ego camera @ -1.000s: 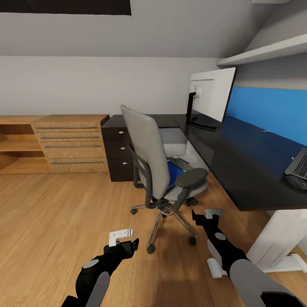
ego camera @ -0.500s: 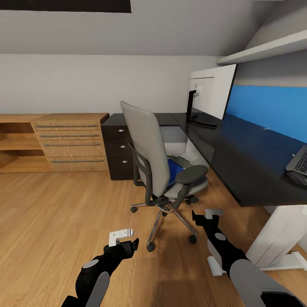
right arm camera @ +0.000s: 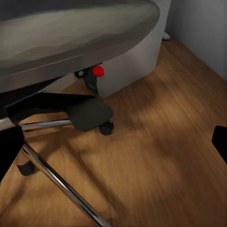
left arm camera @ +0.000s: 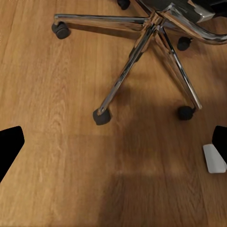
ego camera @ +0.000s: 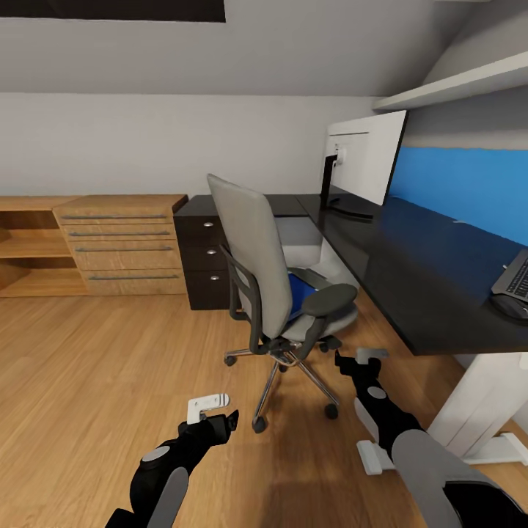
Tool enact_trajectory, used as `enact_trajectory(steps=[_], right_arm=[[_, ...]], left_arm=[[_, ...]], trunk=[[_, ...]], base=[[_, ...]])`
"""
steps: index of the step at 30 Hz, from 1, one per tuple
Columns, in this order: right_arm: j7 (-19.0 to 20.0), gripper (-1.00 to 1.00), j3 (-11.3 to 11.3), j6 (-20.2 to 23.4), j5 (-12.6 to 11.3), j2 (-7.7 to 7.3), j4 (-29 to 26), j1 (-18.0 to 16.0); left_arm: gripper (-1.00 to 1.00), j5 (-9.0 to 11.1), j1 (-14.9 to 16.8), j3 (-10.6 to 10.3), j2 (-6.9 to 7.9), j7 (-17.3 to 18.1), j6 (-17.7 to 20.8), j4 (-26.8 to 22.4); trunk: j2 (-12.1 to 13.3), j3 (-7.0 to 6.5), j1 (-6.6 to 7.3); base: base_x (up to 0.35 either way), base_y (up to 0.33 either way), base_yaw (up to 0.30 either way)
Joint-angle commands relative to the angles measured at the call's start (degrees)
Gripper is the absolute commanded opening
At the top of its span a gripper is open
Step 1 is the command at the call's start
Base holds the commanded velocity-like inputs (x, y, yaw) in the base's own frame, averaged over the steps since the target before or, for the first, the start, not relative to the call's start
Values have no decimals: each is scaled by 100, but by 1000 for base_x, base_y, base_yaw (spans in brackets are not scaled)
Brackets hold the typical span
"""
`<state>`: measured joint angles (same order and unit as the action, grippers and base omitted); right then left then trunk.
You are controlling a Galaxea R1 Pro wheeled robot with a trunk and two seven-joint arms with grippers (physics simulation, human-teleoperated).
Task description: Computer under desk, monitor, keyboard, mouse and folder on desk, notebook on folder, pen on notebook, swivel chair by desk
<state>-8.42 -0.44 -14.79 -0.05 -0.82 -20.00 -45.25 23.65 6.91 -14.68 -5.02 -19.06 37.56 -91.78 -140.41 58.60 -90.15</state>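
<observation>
Light wooden dresser [ego camera: 121, 243] at middle left of head view, four drawers with long grey bar handles, standing against grey back wall. Open wooden shelving [ego camera: 26, 249] just beside it at far left edge, same wood tone, top surfaces level. White wall shelf [ego camera: 455, 89] at upper right, running along sloped wall. Dark rectangular opening [ego camera: 110, 10] at top left of frame. End of desk leg's white foot resting on plank floor, lower right of left wrist view.

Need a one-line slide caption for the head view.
Both grippers, left and right, low on the near side of the swivel chair, blue folder on its seat, beside the desk.
</observation>
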Motion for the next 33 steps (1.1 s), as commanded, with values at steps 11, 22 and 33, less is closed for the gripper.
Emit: enact_trajectory(steps=[11,22,33], right_arm=[[-10,100,0,-203,6,27,31,-10],[-19,100,-18,-217,36,259,33,-10],[-19,100,-18,-220,38,272,32,-10]], left_arm=[[100,60,4,0,1,-54,23,2],[100,60,4,0,12,-54,27,2],[100,60,4,0,10,-54,32,2]], trunk=[[-2,5,1],[-2,5,1],[-2,5,1]], base=[[106,0,0],[115,0,0],[14,0,2]])
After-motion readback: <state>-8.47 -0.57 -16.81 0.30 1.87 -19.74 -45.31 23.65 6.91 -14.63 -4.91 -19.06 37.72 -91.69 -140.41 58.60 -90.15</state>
